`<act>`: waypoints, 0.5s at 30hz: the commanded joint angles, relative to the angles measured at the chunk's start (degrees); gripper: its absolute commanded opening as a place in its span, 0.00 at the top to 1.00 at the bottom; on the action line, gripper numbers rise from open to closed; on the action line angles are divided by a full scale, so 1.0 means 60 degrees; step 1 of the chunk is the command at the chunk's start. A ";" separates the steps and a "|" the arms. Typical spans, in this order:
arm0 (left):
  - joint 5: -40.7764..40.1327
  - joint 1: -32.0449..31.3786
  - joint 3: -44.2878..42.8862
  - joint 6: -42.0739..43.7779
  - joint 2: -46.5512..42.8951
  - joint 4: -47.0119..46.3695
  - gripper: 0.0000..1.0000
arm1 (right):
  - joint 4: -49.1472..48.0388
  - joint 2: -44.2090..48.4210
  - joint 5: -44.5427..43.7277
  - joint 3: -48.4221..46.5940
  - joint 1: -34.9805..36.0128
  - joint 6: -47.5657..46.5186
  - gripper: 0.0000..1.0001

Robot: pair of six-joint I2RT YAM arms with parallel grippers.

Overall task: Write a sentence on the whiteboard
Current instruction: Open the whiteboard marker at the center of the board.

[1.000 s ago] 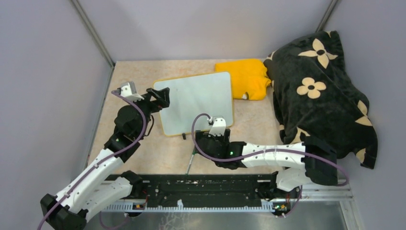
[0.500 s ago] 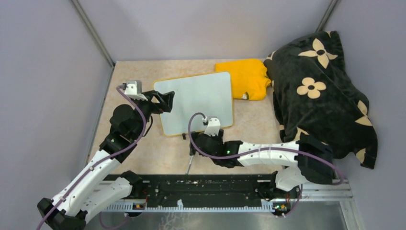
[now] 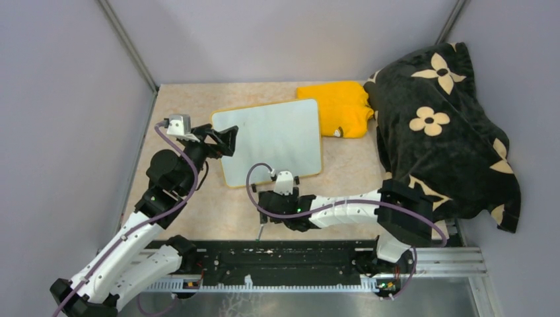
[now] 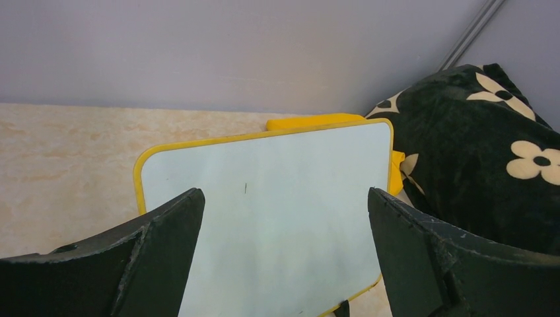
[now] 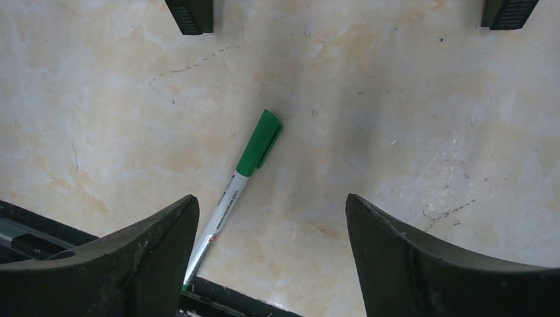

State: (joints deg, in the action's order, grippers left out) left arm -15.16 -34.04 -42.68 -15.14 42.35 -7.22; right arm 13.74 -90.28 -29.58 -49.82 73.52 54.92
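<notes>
Pickup stage, I'd say — right gripper [image 5: 271,201] hovers, jaws apart, over the green marker [image 5: 241,175] (left gripper [image 4: 284,191] gapes too, facing the blank whiteboard [image 3: 271,142] mid-table) — next: lower and pinch it

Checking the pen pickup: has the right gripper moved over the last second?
Yes. The right gripper has shifted left and toward the near edge, away from the whiteboard and its near rim, and is now above the green marker.

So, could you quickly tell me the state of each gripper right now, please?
Left gripper: open, holding nothing, at the whiteboard edge.
Right gripper: open, holding nothing, above the green marker.
</notes>
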 commanded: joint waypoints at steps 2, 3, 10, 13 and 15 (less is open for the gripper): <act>0.0010 -0.0083 0.0023 0.0047 -0.0055 -0.0281 0.01 | 0.0021 -0.0509 0.0283 -0.0840 0.0067 -0.0056 0.25; -0.0002 -0.0087 0.0023 0.0047 -0.0060 -0.0289 0.01 | 0.0043 -0.0611 0.0337 -0.0909 0.0074 -0.0087 0.27; -0.0008 -0.0105 0.0042 0.0018 -0.0057 -0.0319 0.01 | 0.0023 -0.1281 0.0514 -0.1286 0.0067 -0.0342 0.39; -0.0028 -0.0110 0.0052 0.0018 -0.0056 -0.0319 0.01 | 0.0076 -0.1573 0.0571 -0.1449 0.0074 -0.0459 0.44; -0.0036 -0.0106 0.0046 0.0032 -0.0056 -0.0314 0.01 | 0.0130 -0.1706 0.0594 -0.1503 0.0072 -0.0541 0.49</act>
State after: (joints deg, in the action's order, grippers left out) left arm -15.18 -34.30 -42.65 -15.16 42.35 -7.33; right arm 14.63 -98.85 -26.37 -55.79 73.65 53.15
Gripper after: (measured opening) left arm 0.989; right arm 0.549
